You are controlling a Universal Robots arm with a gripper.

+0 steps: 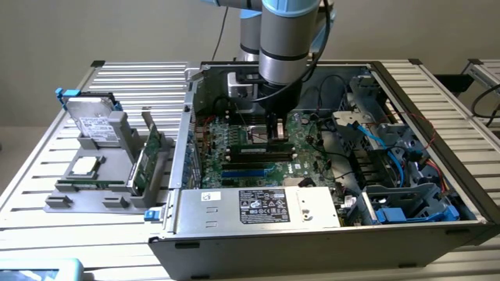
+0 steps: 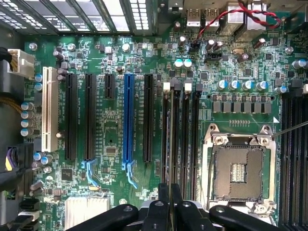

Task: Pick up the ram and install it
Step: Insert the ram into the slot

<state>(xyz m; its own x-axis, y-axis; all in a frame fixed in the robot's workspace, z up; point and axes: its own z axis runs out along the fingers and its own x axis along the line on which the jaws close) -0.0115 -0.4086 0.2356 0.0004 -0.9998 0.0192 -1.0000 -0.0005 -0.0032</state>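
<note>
You're looking at a slatted alu worktop w/ a plain wall behind. An open PC case is lying on it, side panel off, w/ the green mobo facing up. The arm is reaching down into the case. The gripper is hanging right over the bank of long black memory slots, between the expansion slots and the CPU socket.

Its two black fingers are clenching the ram. In the wrist view you're seeing it edge-on, as a thin strip running along the memory slot nearest the expansion slots and lined up w/ it. Whether it's touching or seated in that slot, you can't tell.

Things are crowding in around it:
- **Slots:** black expansion slots, one blue slot and one white slot are lying parallel on one side.
- **Socket:** it's sitting just beside on the other side, w/ a bright metal frame and bare contacts showing.
- **Red cable:** a red cable is looping by the rear ports, well apart from the fingers.
- **Other cables:** in the exterior view, blue and black cables are trailing across the drive-bay side at that view's right.
- **PSU:** the boxy grey PSU w/ its printed label is closing off the near edge of the board.

Outside the case, at the exterior view's left, a grey moulded fixture is holding a hard drive, tilted back, and a green card standing on edge.
</note>
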